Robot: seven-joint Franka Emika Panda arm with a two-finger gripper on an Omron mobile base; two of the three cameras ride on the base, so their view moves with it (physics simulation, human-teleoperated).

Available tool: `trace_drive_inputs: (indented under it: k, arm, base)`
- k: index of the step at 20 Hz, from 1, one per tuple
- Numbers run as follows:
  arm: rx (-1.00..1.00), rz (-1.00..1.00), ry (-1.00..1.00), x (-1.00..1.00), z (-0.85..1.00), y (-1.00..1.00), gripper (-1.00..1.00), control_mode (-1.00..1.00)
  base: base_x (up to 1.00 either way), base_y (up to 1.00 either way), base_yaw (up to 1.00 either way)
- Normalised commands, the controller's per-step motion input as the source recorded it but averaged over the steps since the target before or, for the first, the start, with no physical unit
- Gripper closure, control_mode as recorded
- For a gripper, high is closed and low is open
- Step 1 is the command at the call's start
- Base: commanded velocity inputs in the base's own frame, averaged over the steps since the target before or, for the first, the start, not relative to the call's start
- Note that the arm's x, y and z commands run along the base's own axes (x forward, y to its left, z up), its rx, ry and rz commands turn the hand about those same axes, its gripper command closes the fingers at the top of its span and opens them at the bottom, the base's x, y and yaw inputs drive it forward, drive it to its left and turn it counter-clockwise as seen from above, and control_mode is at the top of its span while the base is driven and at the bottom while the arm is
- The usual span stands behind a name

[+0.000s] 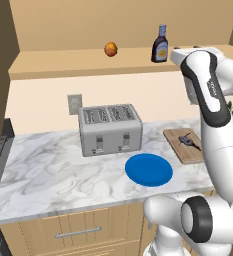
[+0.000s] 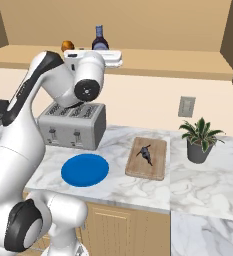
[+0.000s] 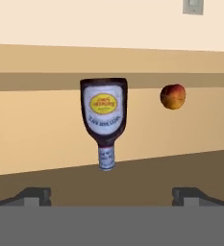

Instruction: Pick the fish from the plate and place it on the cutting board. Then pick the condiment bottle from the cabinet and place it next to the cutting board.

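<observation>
One bottle (image 3: 104,120) stands on the cabinet (image 1: 63,62) shelf near one orange fruit (image 3: 173,96); its yellow label has writing too small to read. The gripper (image 3: 111,194) is wide open, holding nothing. One fish (image 2: 146,153) lies on the board (image 2: 155,167).

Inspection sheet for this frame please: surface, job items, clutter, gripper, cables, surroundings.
Surface: white marble counter.
Job's things: fish lies on the cutting board; blue plate bare; condiment bottle upright on the cabinet shelf.
Clutter: toaster, round orange fruit on the shelf, potted plant.
Gripper: open, aimed at the bottle, apart from it.
Cables: nothing seen.
Surroundings: wall outlet, lower drawers.
</observation>
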Motion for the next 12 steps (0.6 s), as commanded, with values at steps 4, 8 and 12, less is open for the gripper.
trace_drive_inputs:
  k: [4,8,12]
  arm:
    - [-0.04,0.00,0.00,0.01,0.00,0.12,-1.00,-1.00]
    - [-0.01,0.00,0.00,0.08,0.00,0.09,-1.00,-1.00]
    - [0.00,0.00,0.00,0.11,0.01,0.03,-1.00,-1.00]
  base:
    - [0.00,0.00,0.00]
    - [0.00,0.00,0.00]
    - [0.00,0.00,0.00]
